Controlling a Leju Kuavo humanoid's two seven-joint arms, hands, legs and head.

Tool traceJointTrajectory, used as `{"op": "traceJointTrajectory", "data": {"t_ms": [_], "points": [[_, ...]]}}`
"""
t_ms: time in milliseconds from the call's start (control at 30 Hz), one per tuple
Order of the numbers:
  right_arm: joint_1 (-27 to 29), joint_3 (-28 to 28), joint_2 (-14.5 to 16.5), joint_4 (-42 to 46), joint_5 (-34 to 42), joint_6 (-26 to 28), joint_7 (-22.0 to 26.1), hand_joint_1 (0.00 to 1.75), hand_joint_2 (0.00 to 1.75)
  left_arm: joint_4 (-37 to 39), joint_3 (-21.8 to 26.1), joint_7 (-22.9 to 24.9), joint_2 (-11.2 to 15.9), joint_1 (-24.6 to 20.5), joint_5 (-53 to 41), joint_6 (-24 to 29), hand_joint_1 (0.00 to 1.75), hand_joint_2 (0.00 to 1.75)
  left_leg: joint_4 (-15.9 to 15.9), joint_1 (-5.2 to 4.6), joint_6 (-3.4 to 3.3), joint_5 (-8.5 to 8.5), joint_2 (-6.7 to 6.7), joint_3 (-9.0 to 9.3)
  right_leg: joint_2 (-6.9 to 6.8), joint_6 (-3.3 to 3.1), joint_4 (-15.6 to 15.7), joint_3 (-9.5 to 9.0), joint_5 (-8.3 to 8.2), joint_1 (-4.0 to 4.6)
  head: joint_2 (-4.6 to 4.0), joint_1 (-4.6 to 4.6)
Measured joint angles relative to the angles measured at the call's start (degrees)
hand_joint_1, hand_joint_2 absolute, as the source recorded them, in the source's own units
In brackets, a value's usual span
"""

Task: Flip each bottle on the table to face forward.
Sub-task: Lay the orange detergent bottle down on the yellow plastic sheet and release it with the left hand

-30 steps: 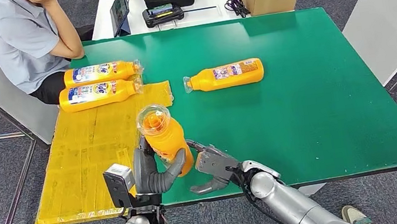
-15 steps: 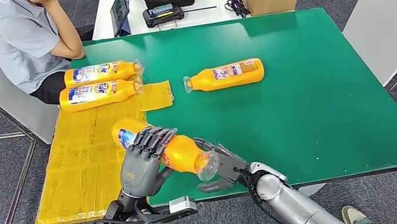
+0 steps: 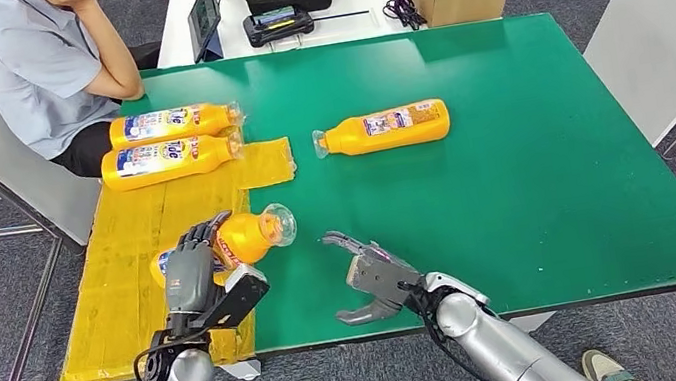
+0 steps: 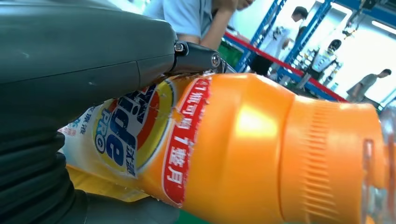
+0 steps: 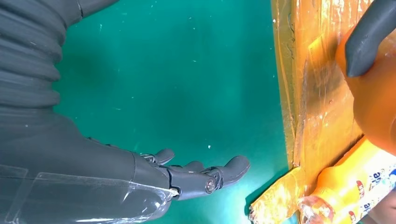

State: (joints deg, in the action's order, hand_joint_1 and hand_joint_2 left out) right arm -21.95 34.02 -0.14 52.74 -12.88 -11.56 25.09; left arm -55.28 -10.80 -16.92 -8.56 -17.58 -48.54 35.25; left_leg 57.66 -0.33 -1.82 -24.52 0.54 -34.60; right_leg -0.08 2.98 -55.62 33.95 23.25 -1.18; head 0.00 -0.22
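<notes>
While the left hand (image 3: 192, 269) has its fingers wrapped round an orange bottle (image 3: 238, 241), it's lying over the yellow mat (image 3: 139, 271) on the bench (image 3: 533, 171).
Looks like slick, fairly stiff plastic, so I'd grab the labelled middle; right hand (image 3: 367, 277) hangs empty, fingers spread.

The right robot hand (image 5: 187, 175), dark grey, lay open with fingers spread over the green worktop (image 5: 177, 79). At three o'clock ran a yellow taped cardboard mat (image 5: 317, 107). An orange plastic bottle (image 5: 373, 112), under a dark grey finger (image 5: 369, 35), sat at two o'clock; another labelled orange bottle (image 5: 355, 191) lay at five o'clock.
</notes>
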Motion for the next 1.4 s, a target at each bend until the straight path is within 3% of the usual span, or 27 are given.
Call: {"op": "traceJointTrajectory", "data": {"t_ms": [200, 467, 533, 667, 700, 1400], "points": [[0.6, -0.8, 0.0, 0.7, -0.2, 0.0, 0.0, 0.00, 1.75, 5.1, -0.2, 7.7, 2.1, -3.0, -9.3, 1.3, 1.75, 1.75, 0.0, -0.02, 0.00, -0.01, -0.02, 0.00, 0.01, 0.00, 0.0, 0.01, 0.00, -0.01, 0.00, 0.00], [1.6, -1.8, -0.3, 1.7, -0.5, -0.6, 0.0, 0.00, 1.75, 13.3, -2.8, 14.9, 5.0, -6.9, -21.5, -3.3, 1.75, 1.75, 0.0, 0.00, 0.01, 0.00, -0.04, 0.05, 0.02, 0.00, 0.0, -0.02, 0.00, 0.00, 0.00, 0.00], [1.7, -2.0, -0.4, 1.8, -0.5, -0.9, 0.0, 0.00, 1.75, 14.9, -4.0, 15.9, 5.6, -7.8, -23.7, -4.8, 1.65, 1.75, 0.0, 0.00, 0.01, 0.00, -0.05, 0.06, 0.02, 0.00, 0.0, -0.04, 0.00, 0.00, 0.00, 0.00], [1.8, -2.1, -0.5, 1.9, -0.5, -1.3, 0.0, 0.00, 1.75, 17.0, -5.6, 16.5, 6.1, -9.2, -25.5, -6.9, 0.05, 1.75, 0.0, 0.00, 0.00, 0.00, 0.01, 0.15, -0.01, 0.00, 0.0, -0.16, 0.00, 0.00, 0.00, 0.00], [1.8, -2.1, -0.5, 1.9, -0.5, -1.3, 0.0, 0.00, 1.75, 17.4, -5.9, 16.5, 6.2, -9.6, -25.6, -7.3, 0.00, 1.75, 0.0, -0.01, 0.00, -0.01, 0.02, 0.19, -0.01, 0.00, 0.0, -0.20, 0.00, 0.00, 0.00, -0.01], [2.4, -2.5, -0.4, 2.0, -1.5, -1.1, 0.0, 0.00, 1.75, 19.1, -8.5, 18.4, 6.1, -11.5, -26.9, -8.3, 0.00, 1.75, 0.0, -0.01, 0.01, 0.00, 0.01, 0.52, -0.01, 0.00, 0.0, -0.53, 0.00, 0.00, 0.00, 0.01]]}}
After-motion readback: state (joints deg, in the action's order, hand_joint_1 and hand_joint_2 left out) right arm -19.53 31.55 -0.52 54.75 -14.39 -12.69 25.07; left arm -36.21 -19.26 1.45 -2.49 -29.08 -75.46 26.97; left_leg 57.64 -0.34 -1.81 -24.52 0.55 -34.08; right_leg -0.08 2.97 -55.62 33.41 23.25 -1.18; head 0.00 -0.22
